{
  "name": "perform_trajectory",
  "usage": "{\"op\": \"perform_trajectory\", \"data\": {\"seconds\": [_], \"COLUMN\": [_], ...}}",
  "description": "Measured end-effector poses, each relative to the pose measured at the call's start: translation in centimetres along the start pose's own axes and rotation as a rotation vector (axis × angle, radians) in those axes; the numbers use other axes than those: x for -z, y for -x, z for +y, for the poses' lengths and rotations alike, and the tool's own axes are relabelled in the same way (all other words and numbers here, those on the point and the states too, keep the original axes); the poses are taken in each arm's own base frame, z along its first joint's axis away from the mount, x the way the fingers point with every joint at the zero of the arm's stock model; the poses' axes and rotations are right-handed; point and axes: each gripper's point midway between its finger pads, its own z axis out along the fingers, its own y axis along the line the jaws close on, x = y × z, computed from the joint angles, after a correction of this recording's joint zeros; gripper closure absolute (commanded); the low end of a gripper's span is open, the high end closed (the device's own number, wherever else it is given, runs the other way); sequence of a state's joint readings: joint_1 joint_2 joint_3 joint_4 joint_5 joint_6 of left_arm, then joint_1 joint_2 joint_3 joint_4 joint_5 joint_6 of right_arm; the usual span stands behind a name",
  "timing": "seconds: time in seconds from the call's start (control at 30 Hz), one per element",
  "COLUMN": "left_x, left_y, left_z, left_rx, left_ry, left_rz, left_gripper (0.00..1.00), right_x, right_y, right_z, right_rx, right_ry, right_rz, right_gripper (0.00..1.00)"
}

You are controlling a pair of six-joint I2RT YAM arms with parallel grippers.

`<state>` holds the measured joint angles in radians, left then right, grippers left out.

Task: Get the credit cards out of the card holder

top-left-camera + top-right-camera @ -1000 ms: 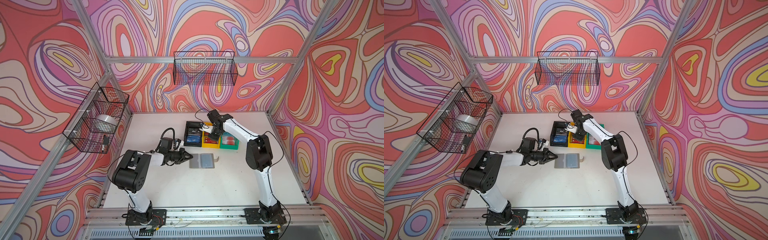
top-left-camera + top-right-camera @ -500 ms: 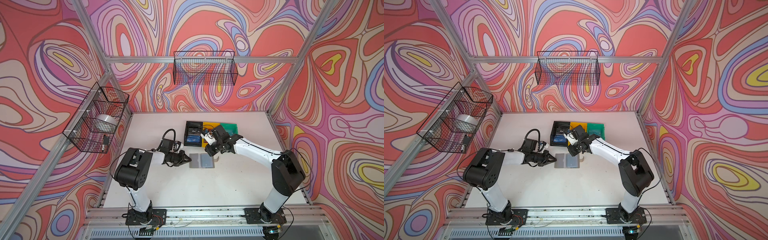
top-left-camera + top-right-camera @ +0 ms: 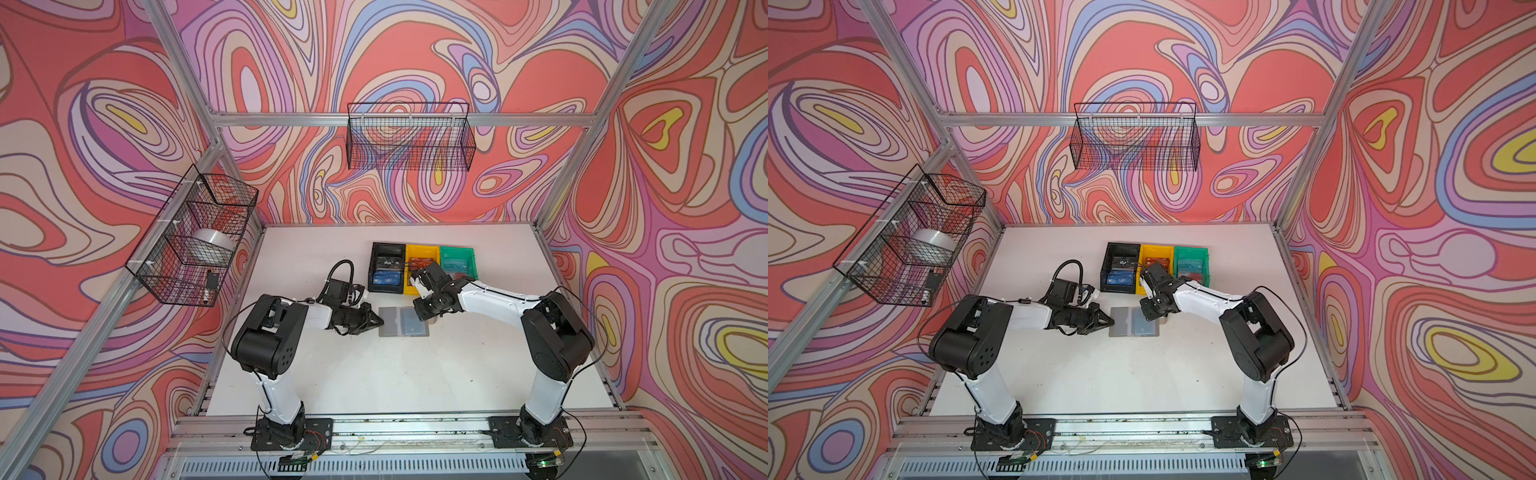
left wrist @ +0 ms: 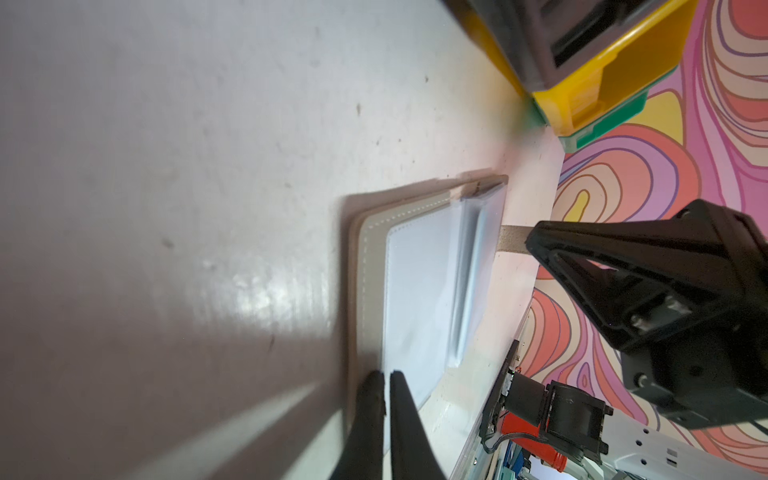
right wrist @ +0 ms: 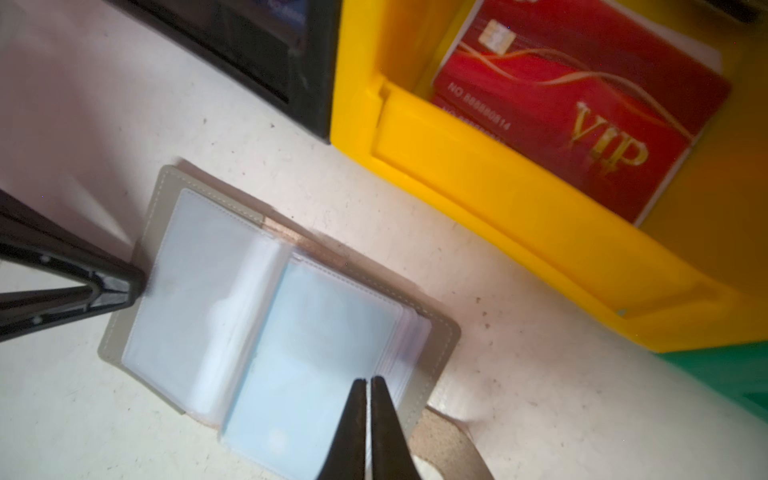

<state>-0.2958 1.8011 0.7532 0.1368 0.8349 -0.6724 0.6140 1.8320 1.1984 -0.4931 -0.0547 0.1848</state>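
when taken from above, shows the card holder (image 3: pixel 402 322) spread open and flat like a book near the middle of the white bench (image 3: pixel 374 374), spine running 12 to 6 o'clock. holds a light blue card (image 5: pixel 316 353) in the clear sleeve of the 3 o'clock page; looks blank on the 9 o'clock page. trails a curved strap tab (image 5: pixel 451 442) off the 3 o'clock edge.

meets the left end effector (image 3: pixel 376 320) at the 9 o'clock edge, jaws clenched with nothing between, tips at the grey cover; cannot tell whether pressing or just shy. carries the right end effector (image 5: pixel 368 380) over the 3 o'clock page near its outer edge, jaws likewise clenched and gripping nothing; contact with the sleeve unclear.

toward 12 o'clock, near the holder, lines up three bins side by side: black bin (image 3: pixel 374 266) at 11, yellow bin (image 3: pixel 422 248) at 12, green bin (image 3: pixel 457 249) at 1. stores a dark blue card (image 3: pixel 387 279) in the black bin, a red card (image 5: pixel 582 124) marked "vip" in the yellow, a teal card (image 3: pixel 455 264) in the green.
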Motion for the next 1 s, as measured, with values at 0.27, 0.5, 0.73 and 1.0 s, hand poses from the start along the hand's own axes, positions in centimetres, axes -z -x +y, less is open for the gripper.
{"op": "perform_trajectory", "data": {"seconds": [0.27, 0.5, 0.73, 1.0], "left_x": [0.0, 0.0, 0.0, 0.0], "left_y": [0.1, 0.1, 0.1, 0.2], "left_z": [0.1, 0.2, 0.2, 0.3], "left_rx": [0.001, -0.006, -0.006, -0.01], "left_ry": [0.006, 0.008, 0.012, 0.014], "left_rz": [-0.003, -0.005, -0.008, -0.01], "left_gripper": [0.9, 0.9, 0.9, 0.91], "right_x": [-1.4, -1.8, -1.8, -1.8], "right_y": [-1.1, -1.4, -1.4, -1.5], "right_z": [-1.0, -1.0, -0.8, -0.6], "right_rx": [-0.003, -0.004, -0.014, -0.013], "right_ry": [-0.051, -0.049, -0.033, -0.028], "right_rz": [0.044, 0.058, 0.057, 0.059], "right_gripper": [0.92, 0.94, 0.94, 0.93]}}
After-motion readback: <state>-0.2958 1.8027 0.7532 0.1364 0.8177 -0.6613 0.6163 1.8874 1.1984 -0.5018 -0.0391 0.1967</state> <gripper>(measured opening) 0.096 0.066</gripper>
